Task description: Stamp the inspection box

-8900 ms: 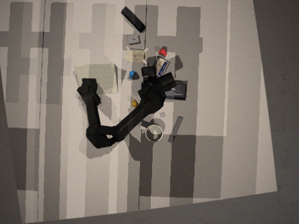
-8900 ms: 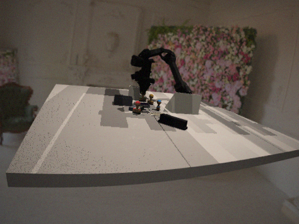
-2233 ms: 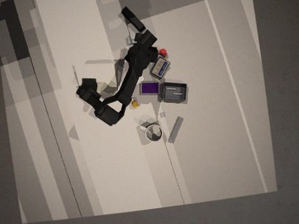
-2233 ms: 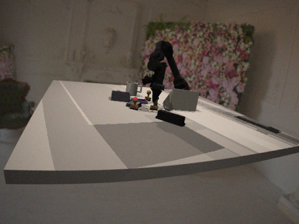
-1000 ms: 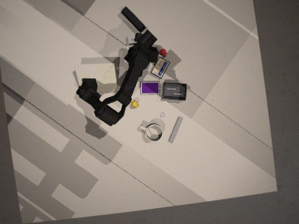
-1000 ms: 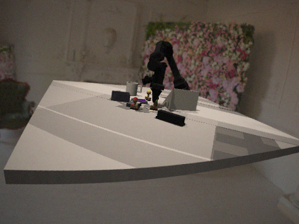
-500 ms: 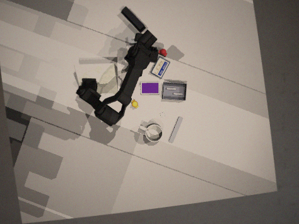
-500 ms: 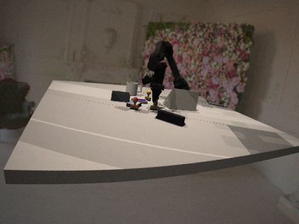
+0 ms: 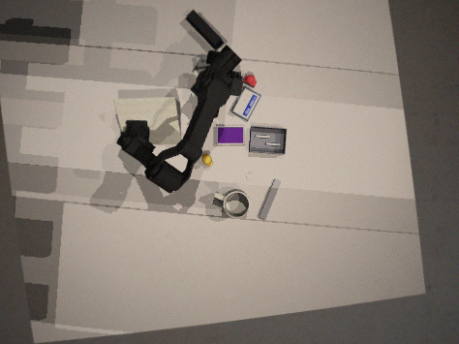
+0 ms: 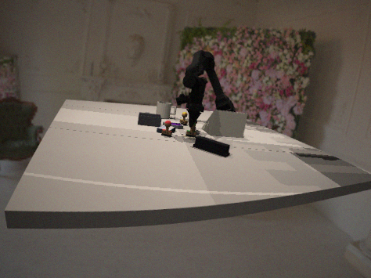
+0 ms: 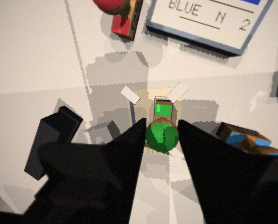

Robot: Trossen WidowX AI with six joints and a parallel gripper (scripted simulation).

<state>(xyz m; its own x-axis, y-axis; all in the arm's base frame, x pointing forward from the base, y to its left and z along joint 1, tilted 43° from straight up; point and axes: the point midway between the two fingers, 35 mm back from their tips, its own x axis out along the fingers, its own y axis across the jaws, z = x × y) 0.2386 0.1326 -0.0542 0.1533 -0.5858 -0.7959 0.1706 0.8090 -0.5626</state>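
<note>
My gripper (image 11: 161, 123) (image 10: 192, 126) is shut on the green-knobbed stamp (image 11: 162, 137) (image 10: 191, 133), whose base has a green label. The stamp is upright over the small tan card (image 11: 142, 95), which has white strips at its corners. A thin dark outline shows just beyond the stamp's base. The underside is hidden, so contact and any print cannot be told. A purple pad (image 9: 230, 135) (image 10: 175, 125) and a blue-labelled pad case (image 9: 245, 104) (image 11: 207, 25) lie near. In the top view the arm hides the fingertips.
A red-knobbed stamp (image 9: 250, 79) (image 10: 167, 126) (image 11: 122, 26) and a blue-labelled stamp (image 11: 244, 138) flank the card. A yellow-knobbed stamp (image 9: 207, 160), mug (image 9: 247, 203), dark tray (image 9: 267, 149), grey bar (image 9: 269, 200), black block (image 9: 204, 29) (image 10: 211, 146) and pale box (image 9: 145, 110) (image 10: 231, 124) stand around.
</note>
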